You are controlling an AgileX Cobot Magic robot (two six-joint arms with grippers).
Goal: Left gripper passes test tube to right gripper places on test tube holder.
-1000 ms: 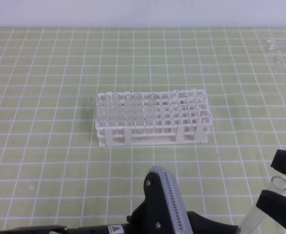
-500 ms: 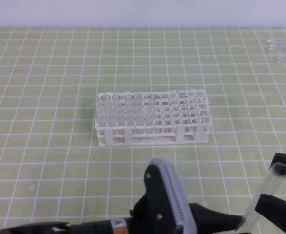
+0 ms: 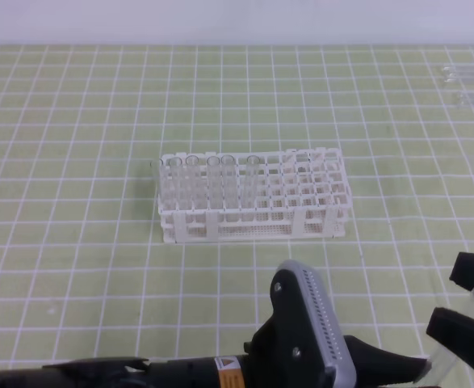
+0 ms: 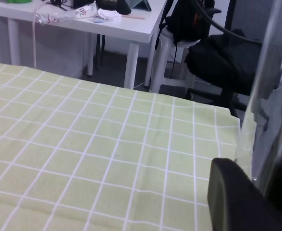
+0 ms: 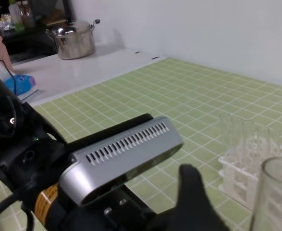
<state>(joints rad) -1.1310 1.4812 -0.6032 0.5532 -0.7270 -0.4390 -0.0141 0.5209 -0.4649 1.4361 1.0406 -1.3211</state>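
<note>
The white test tube holder (image 3: 253,198) is standing on the desk (image 3: 75,162) with its green checked cover, several clear tubes (image 3: 212,182) sitting upright in its left-hand holes; well in front of the holder, at the near edge, the left gripper (image 3: 410,370) is reaching rightward, its grey ribbed cap facing up; it is clamping the lower end of the test tube (image 3: 463,335), fingers drawn together; the tube is leaning up and to the right, open mouth uppermost, in front of and to the right of the holder; the right gripper (image 3: 467,311) is sitting around the tube's upper part, its black fingers (image 3: 472,268) spread on either side; whether they are touching the glass I cannot tell.
</note>
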